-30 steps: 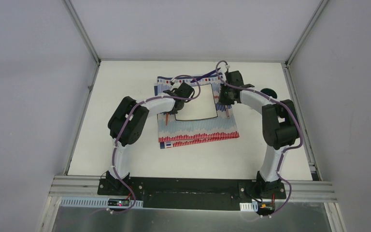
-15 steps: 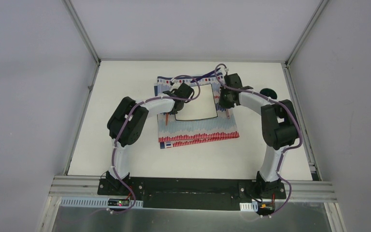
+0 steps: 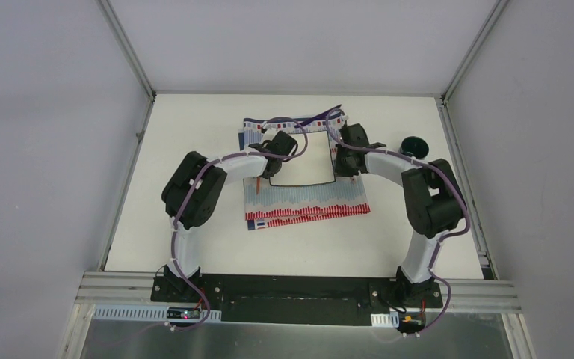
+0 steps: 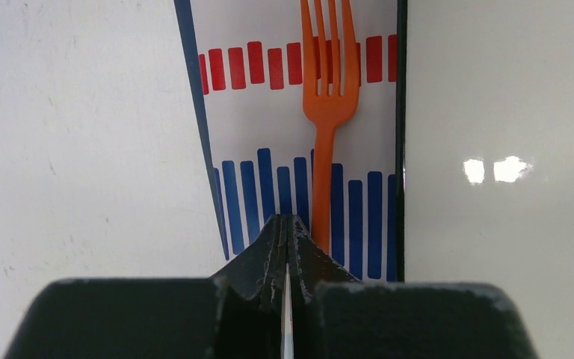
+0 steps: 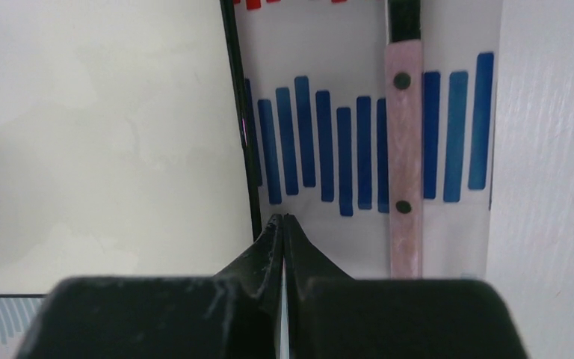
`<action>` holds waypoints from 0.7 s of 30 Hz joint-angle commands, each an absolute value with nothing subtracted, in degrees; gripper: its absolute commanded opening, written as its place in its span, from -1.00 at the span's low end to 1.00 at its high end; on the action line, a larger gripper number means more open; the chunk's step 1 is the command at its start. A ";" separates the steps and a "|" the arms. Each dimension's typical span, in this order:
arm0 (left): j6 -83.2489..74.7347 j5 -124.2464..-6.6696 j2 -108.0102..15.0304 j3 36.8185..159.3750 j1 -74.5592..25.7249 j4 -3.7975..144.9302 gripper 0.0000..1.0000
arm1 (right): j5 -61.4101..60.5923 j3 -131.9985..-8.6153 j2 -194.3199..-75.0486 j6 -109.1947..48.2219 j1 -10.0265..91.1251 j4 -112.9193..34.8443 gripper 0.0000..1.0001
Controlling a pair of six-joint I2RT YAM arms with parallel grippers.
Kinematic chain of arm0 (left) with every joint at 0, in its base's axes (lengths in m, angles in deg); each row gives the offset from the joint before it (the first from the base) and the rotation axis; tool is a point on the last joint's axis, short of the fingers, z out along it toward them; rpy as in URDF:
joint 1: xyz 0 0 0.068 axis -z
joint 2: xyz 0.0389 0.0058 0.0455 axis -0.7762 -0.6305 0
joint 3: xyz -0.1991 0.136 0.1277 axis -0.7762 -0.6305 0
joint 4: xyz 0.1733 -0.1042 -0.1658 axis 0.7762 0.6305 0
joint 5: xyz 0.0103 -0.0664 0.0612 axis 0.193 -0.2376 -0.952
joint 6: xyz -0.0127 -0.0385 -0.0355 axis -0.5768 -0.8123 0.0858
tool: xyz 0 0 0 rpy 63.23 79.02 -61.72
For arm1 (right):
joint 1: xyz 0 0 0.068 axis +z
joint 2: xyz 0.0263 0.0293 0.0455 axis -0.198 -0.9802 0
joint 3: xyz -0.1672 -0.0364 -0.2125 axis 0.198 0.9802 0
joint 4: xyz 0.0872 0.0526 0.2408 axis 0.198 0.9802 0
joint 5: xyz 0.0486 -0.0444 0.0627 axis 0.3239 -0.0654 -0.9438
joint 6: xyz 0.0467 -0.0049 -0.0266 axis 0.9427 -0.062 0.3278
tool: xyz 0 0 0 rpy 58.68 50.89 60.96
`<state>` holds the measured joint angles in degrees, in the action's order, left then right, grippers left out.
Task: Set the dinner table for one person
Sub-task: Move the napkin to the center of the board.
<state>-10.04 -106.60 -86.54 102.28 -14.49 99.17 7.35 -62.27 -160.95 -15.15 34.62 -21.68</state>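
On the white dinner table (image 3: 194, 224) lies a striped red-blue-white cloth (image 3: 306, 203) with a white square plate (image 3: 303, 158) on it. An orange fork (image 4: 327, 105) rests on the cloth just left of the plate's black rim, tines pointing away. A knife with a pale wooden handle (image 5: 403, 149) lies on the cloth right of the plate. My left gripper (image 4: 287, 219) hovers shut over the cloth beside the fork's handle, holding nothing. Over the plate's right edge my right gripper (image 5: 281, 218) is shut and empty, left of the knife.
A small dark round object (image 3: 416, 143) sits on the table behind the right arm. The cloth's near edge (image 3: 299, 218) is folded and uneven. Grey rails (image 3: 123, 179) border the table, with walls close on both sides.
The right arm has swung down and inward toward the plate's right edge, uncovering more of the dark round object. The left arm has shifted only slightly. Both grippers stayed shut.
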 commanded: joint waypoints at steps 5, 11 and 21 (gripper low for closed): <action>-16.21 -100.33 -85.92 95.23 -13.68 105.46 -1.00 | 6.46 -55.73 -156.03 -10.81 39.55 -18.18 -1.00; -18.67 -100.00 -84.18 91.62 -12.82 106.28 -1.00 | 5.57 -51.39 -152.95 -8.73 42.01 -18.62 -1.00; -20.18 -100.87 -84.03 89.63 -10.93 106.58 -1.00 | 6.68 -48.61 -151.95 -6.23 45.94 -19.29 -1.00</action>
